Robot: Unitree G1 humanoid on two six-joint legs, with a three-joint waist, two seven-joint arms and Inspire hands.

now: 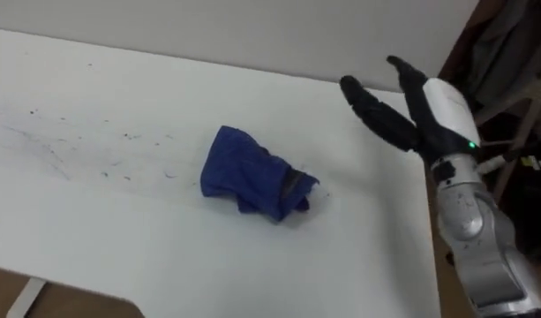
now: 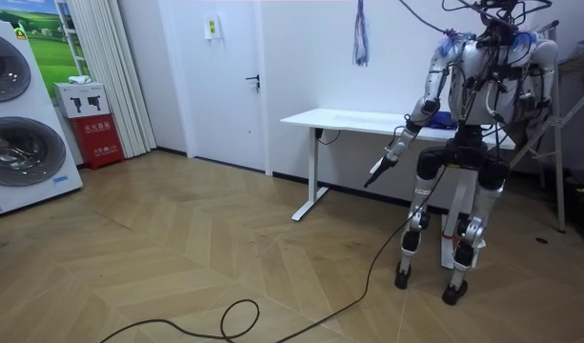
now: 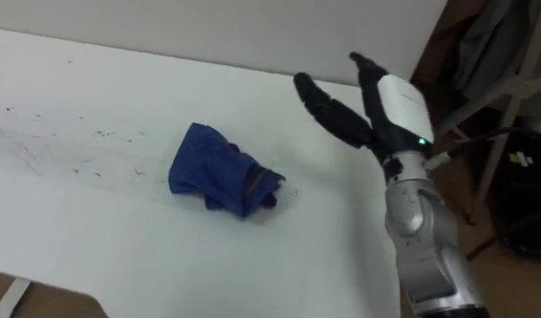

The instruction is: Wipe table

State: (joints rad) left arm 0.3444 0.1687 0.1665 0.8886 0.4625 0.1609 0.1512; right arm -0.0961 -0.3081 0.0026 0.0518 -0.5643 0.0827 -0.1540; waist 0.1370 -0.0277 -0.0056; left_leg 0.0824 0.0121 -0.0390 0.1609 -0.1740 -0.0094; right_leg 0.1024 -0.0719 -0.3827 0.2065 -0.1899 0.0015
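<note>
While looking in from the near edge, see the left hand (image 2: pixel 378 174) low below it. Further in, near the middle of the tabletop (image 1: pixel 120 252), find the blue cloth (image 1: pixel 252 181): soft, light, bunched up. Probably best to pinch its top fold. Beyond, over the right edge, see the right hand (image 1: pixel 420 119) spread open, holding nothing. Wipe leftward for room; mind the drop rightward.

The cloth (image 1: pixel 252 181) lies on the table (image 1: pixel 120 256), right of its middle, with marks (image 1: pixel 120 137) to its left. My right hand (image 1: pixel 420 110) hovers by the far right corner, apart from the cloth. My left hand (image 2: pixel 379 173) hangs below the table's top.
</note>
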